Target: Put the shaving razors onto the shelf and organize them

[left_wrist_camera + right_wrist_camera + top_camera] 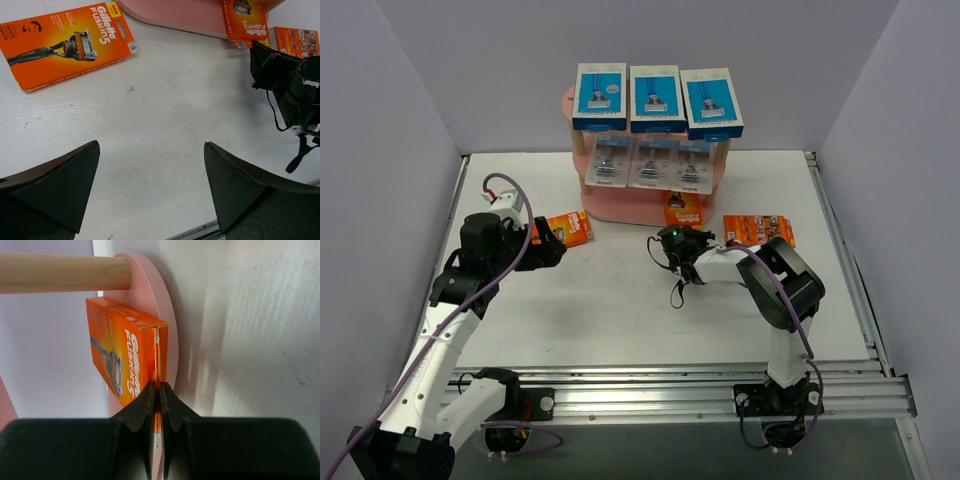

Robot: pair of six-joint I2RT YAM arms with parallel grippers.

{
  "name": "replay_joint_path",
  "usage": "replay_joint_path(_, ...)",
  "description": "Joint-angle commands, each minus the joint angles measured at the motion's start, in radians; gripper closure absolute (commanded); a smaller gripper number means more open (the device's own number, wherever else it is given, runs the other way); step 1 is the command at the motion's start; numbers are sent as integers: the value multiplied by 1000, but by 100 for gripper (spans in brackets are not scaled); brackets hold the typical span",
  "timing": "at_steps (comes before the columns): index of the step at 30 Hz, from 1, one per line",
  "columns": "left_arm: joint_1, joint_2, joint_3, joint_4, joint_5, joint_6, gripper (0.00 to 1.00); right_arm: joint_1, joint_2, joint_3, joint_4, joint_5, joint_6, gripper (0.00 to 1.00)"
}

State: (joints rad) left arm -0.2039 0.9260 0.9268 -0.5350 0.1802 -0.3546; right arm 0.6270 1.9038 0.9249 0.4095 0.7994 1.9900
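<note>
I see a white, faintly textured table point(610, 320) boxed in by plain grey walls point(410, 90). At left, my left gripper point(552, 246) hangs with its dark wedge fingers spread wide and empty, near an orange Gillette Fusion5 card point(568, 229) lying flat. At centre back, the pink oval shelf point(620, 208) carries three blue boxes point(657, 98) on top and three clear blister packs point(652, 163) below. My right gripper point(158, 388) pinches the thin edge of a second orange card point(125, 355) on the bottom board. A third orange card point(758, 230) lies on the table at right.

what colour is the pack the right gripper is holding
Orange; the pack in the right gripper shows best in the right wrist view.
</note>
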Motion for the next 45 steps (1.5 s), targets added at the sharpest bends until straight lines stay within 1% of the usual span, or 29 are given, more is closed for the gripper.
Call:
replay_joint_path(1, -5, -3, 14, 36, 10, 5, 6, 13, 21, 40, -21, 67, 207, 100)
replay_joint_path(7, -6, -3, 14, 35, 10, 5, 6, 22, 38, 52, -11, 73, 210, 100)
replay_joint_path(8, -5, -4, 14, 35, 8, 5, 6, 26, 40, 51, -2, 75, 207, 97)
replay_joint_path(9, -6, -4, 14, 35, 8, 5, 6, 28, 38, 48, 2, 77, 207, 88)
replay_joint_path(11, -6, -4, 14, 35, 8, 5, 6, 30, 34, 39, 8, 83, 201, 76)
replay_joint_path(12, -6, -4, 14, 35, 8, 5, 6, 33, 29, 34, 11, 86, 198, 68)
replay_joint_path(15, -5, -4, 14, 33, 7, 5, 6, 36, 5, 16, 6, 95, 190, 57)
replay_joint_path(18, -5, -6, 14, 33, 2, 5, 6, 37, -29, 0, -11, 112, 168, 52)
replay_joint_path(22, -6, -7, 15, 32, -1, 8, 6, 40, -110, -32, -35, 135, 124, 49)
replay_joint_path(24, -5, -10, 17, 29, -5, 9, 6, 42, -150, -69, -31, 146, 63, 45)
replay_joint_path(25, -5, -16, 18, 27, -8, 12, 6, 42, -194, -86, -15, 146, 35, 43)
replay_joint_path(27, -3, -22, 20, 26, -8, 16, 6, 40, -242, -141, 17, 147, -77, 38)
replay_joint_path(28, -3, -30, 20, 24, -8, 23, 6, 40, -293, -161, 28, 147, -106, 33)
replay_joint_path(29, -2, -35, 21, 24, -13, 26, 6, 39, -319, -179, 35, 144, -172, 25)
replay_joint_path(30, -3, -41, 21, 23, -15, 28, 6, 37, -345, -196, 49, 139, -216, 23)
replay_joint_path(31, -3, -45, 21, 21, -18, 29, 6, 33, -401, -230, 64, 133, -265, 21)
replay_joint_path(33, -3, -53, 23, 18, -30, 32, 6, 27, -457, -261, 72, 113, -334, 20)
replay_joint_path(34, -3, -53, 23, 17, -34, 34, 6, 17, -510, -288, 74, 65, -396, 20)
replay_joint_path(36, -2, -53, 27, 9, -45, 36, 6, -36, -567, -313, 0, -11, -396, 20)
replay_joint_path(37, -2, -53, 29, 7, -48, 37, 6, -56, -622, -333, -1, -85, -434, 20)
replay_joint_path(39, -2, -52, 29, 4, -50, 37, 6, -125, -675, -389, 9, -156, -491, 21)
replay_joint_path(40, 0, -49, 30, 4, -51, 39, 6, -148, -721, -405, 8, -219, -557, 21)
replay_joint_path(41, 1, -47, 30, 3, -50, 37, 6, -192, -739, -425, 9, -248, -598, 21)
replay_joint_path(42, 0, -49, 30, 4, -48, 37, 6, -211, -759, -428, 9, -273, -644, 21)
replay_joint_path(43, 0, -47, 27, 4, -42, 36, 6, -229, -788, -429, -1, -298, -734, 21)
replay_joint_path(44, 0, -44, 27, 9, -36, 36, 6, -251, -798, -423, -12, -360, -773, 21)
replay_joint_path(45, -2, -42, 26, 9, -31, 36, 6, -304, -807, -419, -24, -399, -804, 21)
